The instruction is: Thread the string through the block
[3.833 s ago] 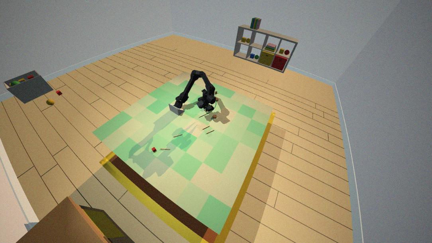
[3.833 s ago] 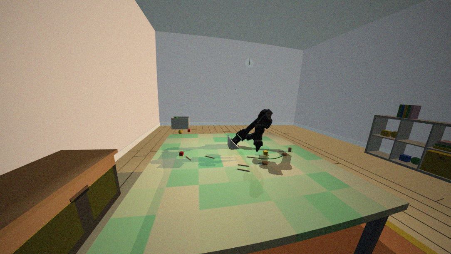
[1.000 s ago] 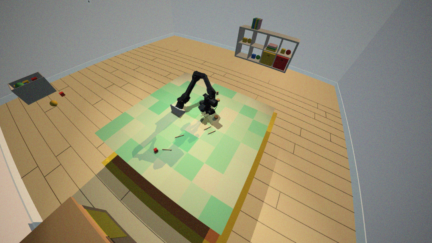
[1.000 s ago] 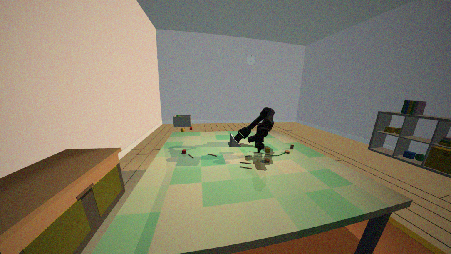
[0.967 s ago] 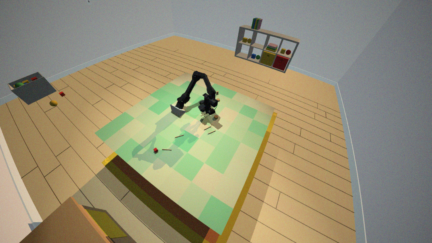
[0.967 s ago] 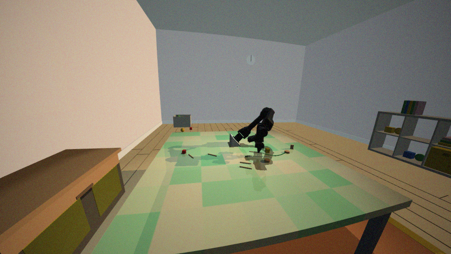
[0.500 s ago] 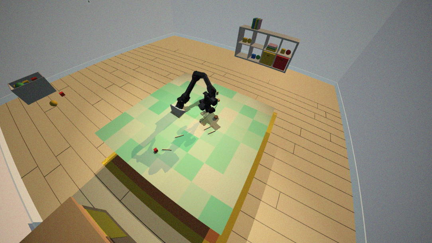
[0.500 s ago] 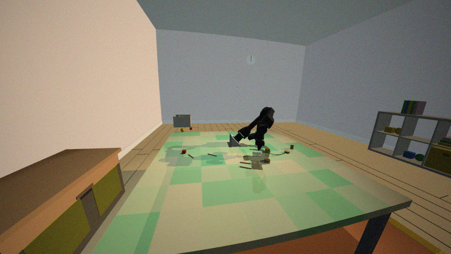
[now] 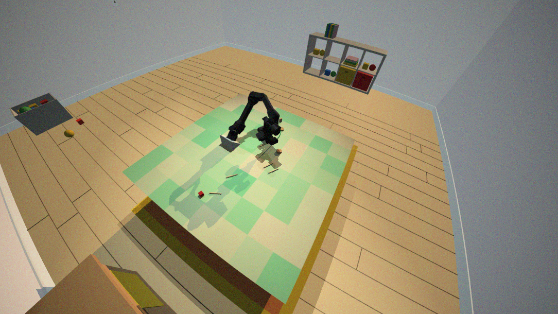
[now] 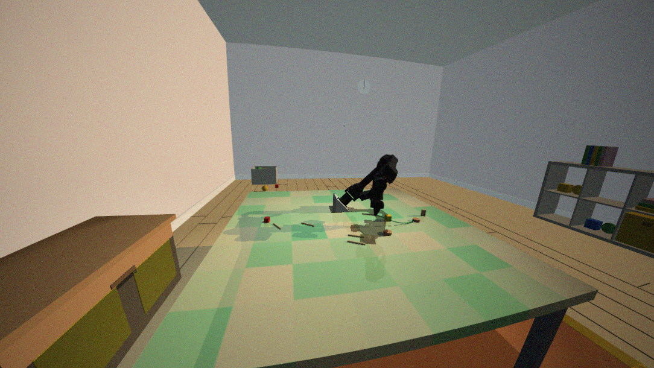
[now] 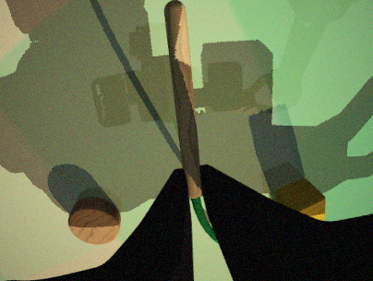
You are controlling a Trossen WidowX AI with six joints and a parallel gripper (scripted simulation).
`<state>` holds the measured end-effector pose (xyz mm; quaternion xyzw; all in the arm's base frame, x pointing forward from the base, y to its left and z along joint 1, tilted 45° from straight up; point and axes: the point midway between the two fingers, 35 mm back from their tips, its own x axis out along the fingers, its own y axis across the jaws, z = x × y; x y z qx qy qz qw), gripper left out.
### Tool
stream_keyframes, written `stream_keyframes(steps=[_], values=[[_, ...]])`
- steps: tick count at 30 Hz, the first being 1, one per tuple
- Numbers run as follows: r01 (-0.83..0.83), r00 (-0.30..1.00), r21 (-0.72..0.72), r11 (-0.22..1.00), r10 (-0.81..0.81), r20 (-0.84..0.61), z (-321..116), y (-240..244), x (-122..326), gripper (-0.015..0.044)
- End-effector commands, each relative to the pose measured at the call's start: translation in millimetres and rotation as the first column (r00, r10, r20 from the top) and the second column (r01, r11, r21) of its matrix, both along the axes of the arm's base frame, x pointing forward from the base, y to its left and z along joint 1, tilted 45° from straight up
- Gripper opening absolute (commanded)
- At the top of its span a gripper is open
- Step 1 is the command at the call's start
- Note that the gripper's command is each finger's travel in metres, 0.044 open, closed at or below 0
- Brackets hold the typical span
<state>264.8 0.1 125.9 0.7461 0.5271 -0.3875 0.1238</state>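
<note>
My gripper (image 11: 191,175) (image 10: 376,213) is shut on the wooden stick (image 11: 181,79) (image 10: 366,214) near its string end and holds it a little above the table. The stick points away from the fingers. The green string (image 11: 200,215) (image 10: 403,223) leaves the stick between the fingers and runs to the round wooden button (image 10: 415,219) (image 9: 282,128). A small brown block (image 10: 423,212) (image 9: 280,120) stands beyond the button; it looks like the wooden block, but its hole is too small to see. The block is out of the wrist view.
A loose round wooden piece (image 11: 94,226) (image 10: 387,232) (image 9: 278,151) and a yellow cube (image 11: 302,199) (image 10: 387,217) lie near the gripper. Several loose sticks, including one stick (image 9: 231,176) (image 10: 307,224), and a red cube (image 9: 201,194) (image 10: 266,219) are farther off.
</note>
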Motion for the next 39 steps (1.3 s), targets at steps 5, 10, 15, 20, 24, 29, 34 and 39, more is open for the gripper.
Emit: stream_keyframes(steps=[5,10,15,20,24,29,34,39], values=[[-0.018,1.0,-0.004,1.0,0.018,0.017,0.4,0.2,0.6,0.0],[-0.146,0.978,-0.043,0.988,0.15,0.141,3.7,1.8,4.6,0.0],[-0.269,0.922,-0.099,0.958,0.286,0.261,7.2,3.7,8.8,0.0],[-0.38,0.832,-0.169,0.909,0.416,0.367,10.7,5.7,12.9,0.0],[-0.456,0.738,-0.234,0.859,0.512,0.439,13.6,7.6,16.2,0.0],[-0.533,0.597,-0.323,0.782,0.618,0.512,17.4,10.3,20.2,0.0],[-0.585,0.435,-0.418,0.695,0.704,0.561,21.0,12.7,24.1,0.0],[-0.613,0.259,-0.515,0.599,0.768,0.586,24.5,15.1,27.9,0.0]])
